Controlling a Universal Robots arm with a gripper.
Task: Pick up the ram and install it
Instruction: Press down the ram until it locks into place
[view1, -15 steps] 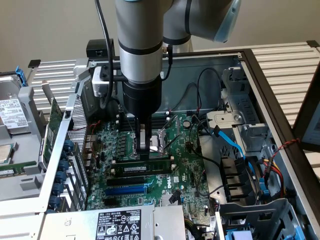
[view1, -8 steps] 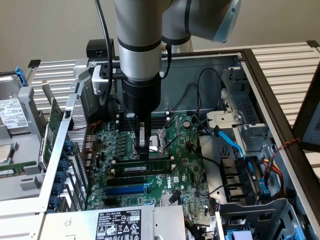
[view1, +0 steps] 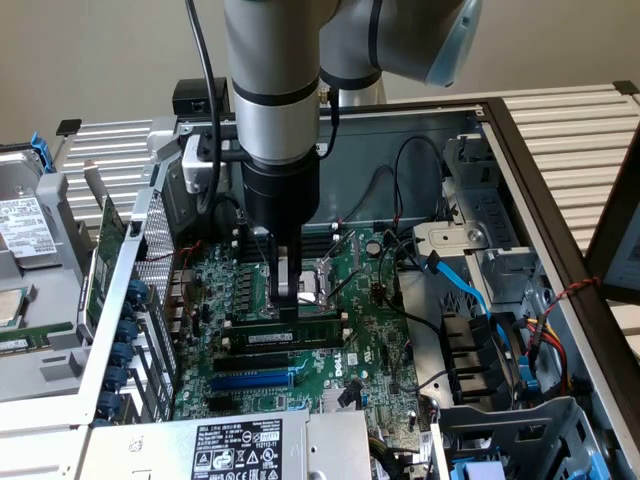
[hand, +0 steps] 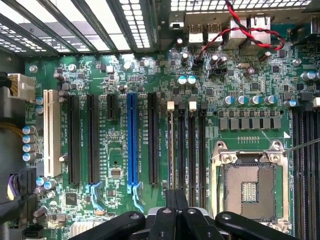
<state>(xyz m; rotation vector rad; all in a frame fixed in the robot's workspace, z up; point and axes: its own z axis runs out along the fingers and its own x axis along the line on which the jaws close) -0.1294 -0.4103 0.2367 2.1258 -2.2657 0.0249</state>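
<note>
Open computer case (view1: 560, 190), motherboard (view1: 375, 340) exposed: my gripper (view1: 288, 303) is just above the ram (view1: 290, 332), which stands in its slot (view1: 345, 322); whether it is fully seated, I cannot tell.

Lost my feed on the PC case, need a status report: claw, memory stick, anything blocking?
Claw down over the motherboard, tips at the memory stick. Stick lies along the black slots beside the processor socket. Finger state unclear. Loose cables nearby, none across the slots.
</note>
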